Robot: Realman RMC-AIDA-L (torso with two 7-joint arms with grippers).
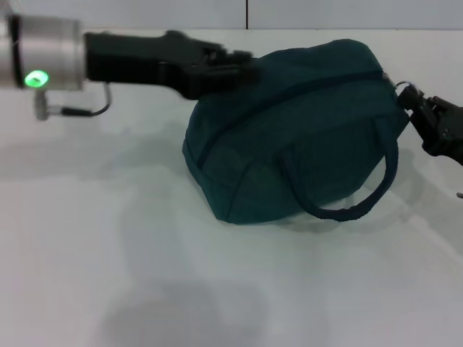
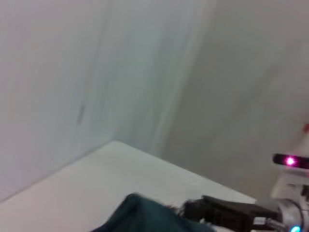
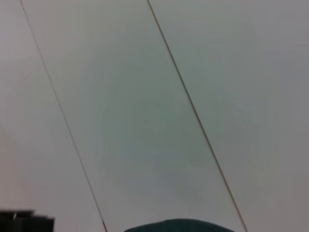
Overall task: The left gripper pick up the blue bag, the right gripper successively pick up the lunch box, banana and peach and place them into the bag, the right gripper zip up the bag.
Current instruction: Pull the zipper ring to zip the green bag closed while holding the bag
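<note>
Gripping blue bag [image 1: 289,137]: left tool [image 1: 242,66] free above it, right tool [image 1: 414,101] zipper end.

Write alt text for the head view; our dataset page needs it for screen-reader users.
A blue bag, zipped closed, sits on a white table; the left gripper moves above its top left end, and the right gripper meets the silver zipper ring at its right end.
</note>
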